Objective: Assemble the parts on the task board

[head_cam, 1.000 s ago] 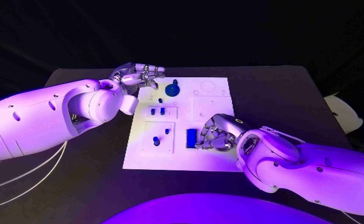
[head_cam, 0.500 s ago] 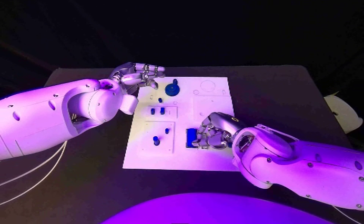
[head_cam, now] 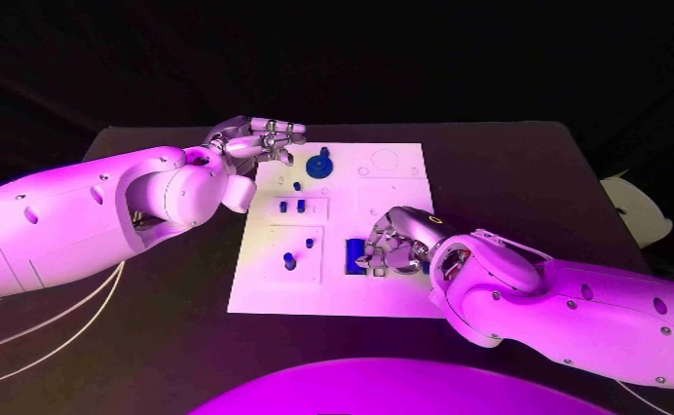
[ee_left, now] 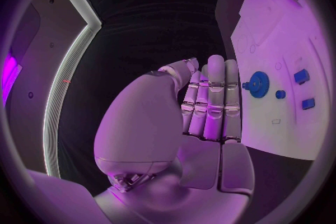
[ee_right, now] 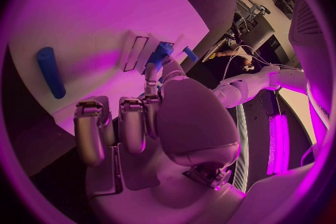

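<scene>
The white task board (head_cam: 400, 283) lies in the middle of the frame on the black table (head_cam: 534, 171), a tall rectangular plate with shallow outlined recesses. Near its upper edge sits a blue gear (head_cam: 320, 166), round and toothed, with a small blue peg (head_cam: 296, 185) just below it. Lower, left of centre, two short blue pieces (head_cam: 291, 207) stand side by side in a framed recess, and two more small blue pieces sit in the recess under that. A blue rectangular block (head_cam: 355, 255) rests near the board's middle, toward the lower half. The right hand (head_cam: 393, 245), at lower centre right, is over the board with its fingers curled down above this block, not holding it. In the right wrist view a blue cylinder (ee_right: 50, 71) lies flat on the board. The left hand (head_cam: 256, 138), at the board's upper left corner, holds nothing, its fingers (ee_left: 213, 102) pressed together and nearly straight.
</scene>
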{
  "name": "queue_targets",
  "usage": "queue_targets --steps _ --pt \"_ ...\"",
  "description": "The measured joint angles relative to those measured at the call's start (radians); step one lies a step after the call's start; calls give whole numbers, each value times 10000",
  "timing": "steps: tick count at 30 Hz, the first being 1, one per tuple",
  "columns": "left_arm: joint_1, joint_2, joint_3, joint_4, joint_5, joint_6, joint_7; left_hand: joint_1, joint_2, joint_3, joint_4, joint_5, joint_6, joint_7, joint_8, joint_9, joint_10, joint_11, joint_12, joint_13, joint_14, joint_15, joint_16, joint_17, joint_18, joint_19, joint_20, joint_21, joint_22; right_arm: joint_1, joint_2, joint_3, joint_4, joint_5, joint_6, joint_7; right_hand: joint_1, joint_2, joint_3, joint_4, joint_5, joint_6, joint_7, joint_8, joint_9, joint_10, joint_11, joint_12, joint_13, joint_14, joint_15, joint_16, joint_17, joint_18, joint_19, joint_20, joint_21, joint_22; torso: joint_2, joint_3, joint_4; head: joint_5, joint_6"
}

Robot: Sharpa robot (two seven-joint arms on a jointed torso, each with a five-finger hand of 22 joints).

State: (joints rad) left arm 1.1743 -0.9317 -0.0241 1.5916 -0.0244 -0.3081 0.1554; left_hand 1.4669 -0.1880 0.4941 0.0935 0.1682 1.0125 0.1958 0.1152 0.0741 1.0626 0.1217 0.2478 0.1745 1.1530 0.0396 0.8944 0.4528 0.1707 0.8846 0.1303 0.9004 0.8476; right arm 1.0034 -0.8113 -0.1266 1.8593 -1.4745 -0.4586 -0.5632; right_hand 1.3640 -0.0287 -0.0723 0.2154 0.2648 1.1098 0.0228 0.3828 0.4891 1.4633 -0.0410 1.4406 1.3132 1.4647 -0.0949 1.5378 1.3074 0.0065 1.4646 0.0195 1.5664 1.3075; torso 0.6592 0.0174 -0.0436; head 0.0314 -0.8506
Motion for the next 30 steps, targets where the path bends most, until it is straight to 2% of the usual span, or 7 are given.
queue_targets --steps 7,10,14,17,20,25,30 --pt "0 -10 0 1 0 6 -5 0 0 0 0 0 0 0 0 0 0 0 0 0 0 0 0 0 0 0 0 0 0 -6 -255 -7 181 -79 -214 8 22 21 -37 88 123 -6 6 -8 9 27 -27 -90 0 0 0 0 0 0 0 0 0 -1 0 3 -1 -6 21" --pt "0 -14 0 1 0 9 -8 0 0 0 0 0 0 0 0 0 0 0 0 -1 0 0 0 0 1 0 0 0 0 7 -493 1 359 -39 -360 87 -43 -45 -93 228 123 -206 124 -175 -32 33 -22 -269 3 0 0 0 0 0 0 0 -174 -1 -1 3 -2 -28 47" --pt "0 -28 0 1 0 13 -13 0 0 0 0 0 0 0 0 0 -72 -1 77 9 0 0 0 -13 0 0 0 0 0 116 -918 16 577 199 -636 261 -126 -126 -52 457 123 -527 345 -500 -170 -12 190 -690 12 18 95 -117 -1 0 0 0 -509 -2 -1 3 -2 -57 71" --pt "0 -49 0 0 0 13 -17 0 0 0 0 0 0 0 9 0 -73 0 77 9 0 0 0 -13 -1 0 0 0 -1 325 -1423 31 690 432 -701 342 -236 -122 -109 569 123 -616 434 -671 -245 -106 284 -1013 18 34 146 -116 -1 0 -1 78 -585 -2 -3 -3 -9 -106 100" --pt "0 -71 -2 14 0 12 -17 4 3 0 0 0 0 0 40 1 -73 0 77 9 0 0 0 -13 0 0 0 0 -9 482 -1915 51 698 626 -492 416 -271 -80 -142 636 147 -820 567 -1051 -475 -337 436 -1393 24 18 272 -262 -1 -1 31 189 -790 -2 -9 -10 -15 -189 103" --pt "-4 -109 -3 30 0 6 17 39 39 0 0 0 0 0 40 0 -73 0 83 8 0 0 0 -13 0 0 0 0 -9 511 -2428 34 842 701 85 609 -104 78 -127 621 164 -743 615 -1435 -812 -515 474 -1977 832 18 273 -288 3 1 19 272 -892 2 -23 -4 -51 -276 156" --pt "-10 -116 -5 30 0 6 53 39 39 0 0 0 0 0 39 0 -73 0 118 16 0 0 0 -12 0 0 0 0 -8 472 -2821 29 934 411 337 658 123 86 -161 655 282 -159 456 -1471 -949 -451 453 -1703 833 20 274 -288 7 1 18 271 -706 6 -53 14 -97 -335 153"
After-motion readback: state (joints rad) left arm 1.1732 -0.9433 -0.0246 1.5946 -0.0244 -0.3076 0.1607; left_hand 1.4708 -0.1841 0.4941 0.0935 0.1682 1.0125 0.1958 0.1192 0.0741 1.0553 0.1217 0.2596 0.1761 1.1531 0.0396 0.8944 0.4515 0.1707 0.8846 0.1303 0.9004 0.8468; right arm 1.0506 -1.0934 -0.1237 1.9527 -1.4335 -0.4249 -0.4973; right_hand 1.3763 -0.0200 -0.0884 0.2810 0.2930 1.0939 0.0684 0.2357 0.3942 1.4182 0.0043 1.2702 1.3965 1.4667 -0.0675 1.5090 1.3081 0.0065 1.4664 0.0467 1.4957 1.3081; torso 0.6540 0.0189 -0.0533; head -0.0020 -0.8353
